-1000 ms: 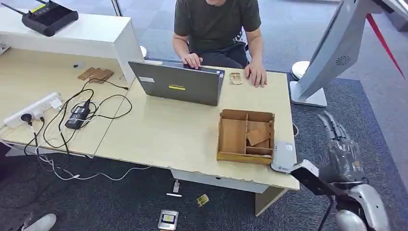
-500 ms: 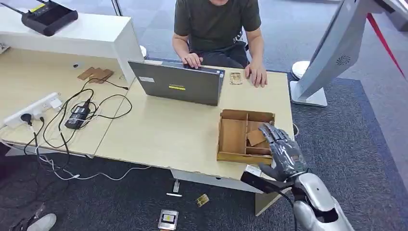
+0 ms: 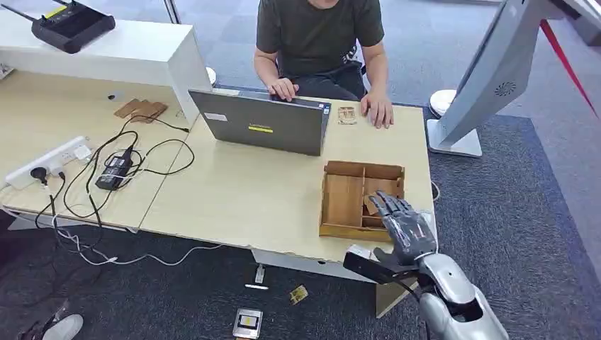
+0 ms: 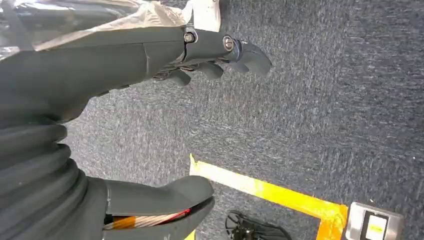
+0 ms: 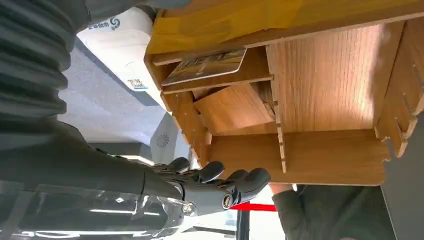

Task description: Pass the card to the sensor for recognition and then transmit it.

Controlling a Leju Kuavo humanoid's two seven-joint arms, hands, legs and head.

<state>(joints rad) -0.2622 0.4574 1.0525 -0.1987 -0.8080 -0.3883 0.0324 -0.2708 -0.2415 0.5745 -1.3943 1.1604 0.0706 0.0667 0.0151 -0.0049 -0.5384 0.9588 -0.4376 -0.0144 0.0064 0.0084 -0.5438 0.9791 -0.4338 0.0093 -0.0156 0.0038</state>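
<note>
An open wooden box [image 3: 354, 168] with compartments stands at the table's front right corner. My right hand [image 3: 405, 230] hovers over its right-hand compartments, fingers stretched out and apart, holding nothing. In the right wrist view a printed card [image 5: 205, 65] leans tilted in a narrow compartment of the box [image 5: 325, 150], with the fingers [image 5: 220, 180] apart from it. The white sensor [image 5: 117, 42] sits just beside the box, next to that compartment. My left hand [image 4: 150, 55] hangs above the carpet with its fingers loosely apart and nothing in them.
A person sits behind a grey laptop [image 3: 262, 122], with one hand next to a second card [image 3: 346, 115] on the table. A power strip [image 3: 49, 160] with black cables lies at the left. A white stand base [image 3: 453, 138] is on the carpet to the right.
My right hand swung in from the right of the table to above the box, then settled slightly lower and closer to the front compartments. The person has not moved.
</note>
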